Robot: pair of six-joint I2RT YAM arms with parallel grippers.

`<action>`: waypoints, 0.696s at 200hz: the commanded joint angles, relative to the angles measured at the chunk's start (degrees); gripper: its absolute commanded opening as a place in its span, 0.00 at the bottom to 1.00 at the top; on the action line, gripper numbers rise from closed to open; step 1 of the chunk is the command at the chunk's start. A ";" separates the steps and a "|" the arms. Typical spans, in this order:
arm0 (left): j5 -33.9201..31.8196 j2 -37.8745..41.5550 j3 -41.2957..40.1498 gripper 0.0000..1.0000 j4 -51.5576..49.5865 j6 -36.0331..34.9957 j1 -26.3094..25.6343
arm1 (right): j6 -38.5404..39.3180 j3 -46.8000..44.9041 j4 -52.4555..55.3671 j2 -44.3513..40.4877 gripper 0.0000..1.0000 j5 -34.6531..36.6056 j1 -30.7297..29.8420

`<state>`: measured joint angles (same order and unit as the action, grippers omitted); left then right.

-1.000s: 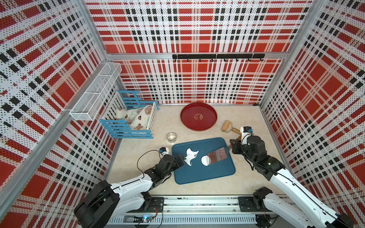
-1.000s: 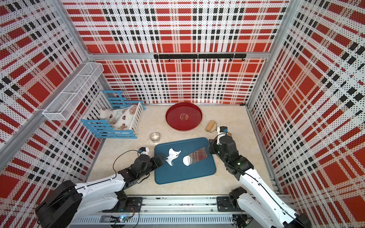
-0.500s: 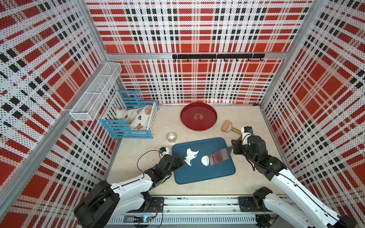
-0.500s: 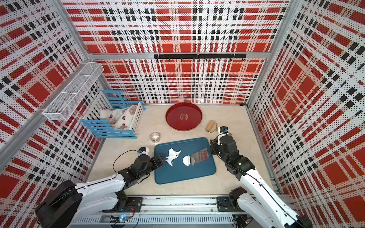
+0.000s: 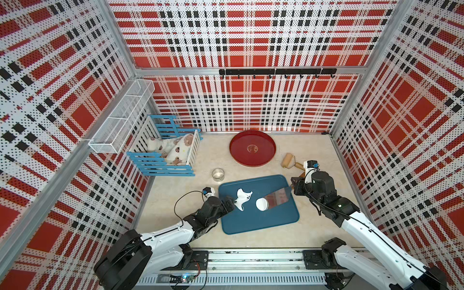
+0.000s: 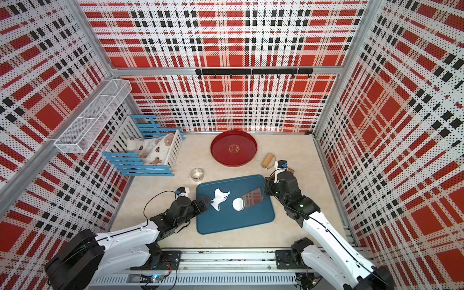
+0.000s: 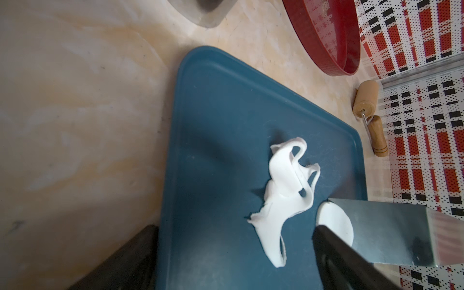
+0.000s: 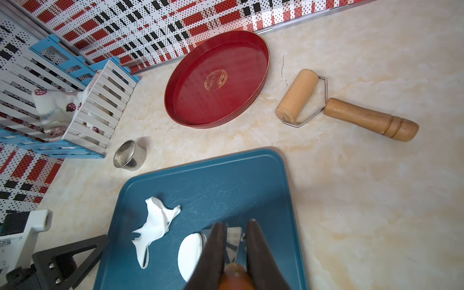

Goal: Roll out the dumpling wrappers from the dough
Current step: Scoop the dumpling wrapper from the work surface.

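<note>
At the right jaws: pinched almost closed on the brown wooden handle of a steel scraper (image 5: 278,197), blade tilted down and pointing left across the blue tray (image 5: 251,223). Leading edge of that blade right against the right side of the dumpling wrapper (image 5: 262,204), a neat white disc near the tray's middle. Impossible to say from any view whether already under the disc or only meeting its rim. No direct contact between right jaws and wrapper, only by way of the blade.

At the left jaws: spread fully wide, holding nothing, low over the tray's left edge. Seen from the left wrist, the thin tail of the ragged leftover dough (image 7: 283,190) in the gap between them, with no visible contact. Rest of that scrap crumpled and folded on itself, just left of the wrapper and apart from it.

Likely handling of the wrapper: very light, thin, limp, a little tacky, quick to stretch, crease or tear if pinched. Better not gripped at all, but lifted from beneath on the flat blade, kept low against the tray and pushed under the whole disc. Same softness to be expected of the scrap, though safe to squeeze at its bunched middle.

Farther out on the tabletop: small metal ring (image 5: 217,174) beyond the tray's far left corner, red round tray (image 5: 252,148) at the far side, wooden roller (image 5: 288,160) far right.
</note>
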<state>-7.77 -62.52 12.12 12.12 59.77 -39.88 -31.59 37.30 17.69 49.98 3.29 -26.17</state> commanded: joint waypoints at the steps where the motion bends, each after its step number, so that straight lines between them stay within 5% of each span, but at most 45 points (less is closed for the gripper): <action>1: 1.01 0.43 -1.21 0.99 0.01 0.26 0.06 | -1.85 -0.90 -2.55 0.19 0.00 -2.09 0.20; 139: 0.95 0.01 -1.05 0.99 0.35 0.28 0.02 | -3.14 1.01 -2.14 -1.37 0.00 -3.84 0.74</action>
<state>-7.77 -62.52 12.03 12.29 59.77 -39.90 -32.80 37.10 17.21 49.98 1.93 -25.69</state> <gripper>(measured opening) 0.990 0.170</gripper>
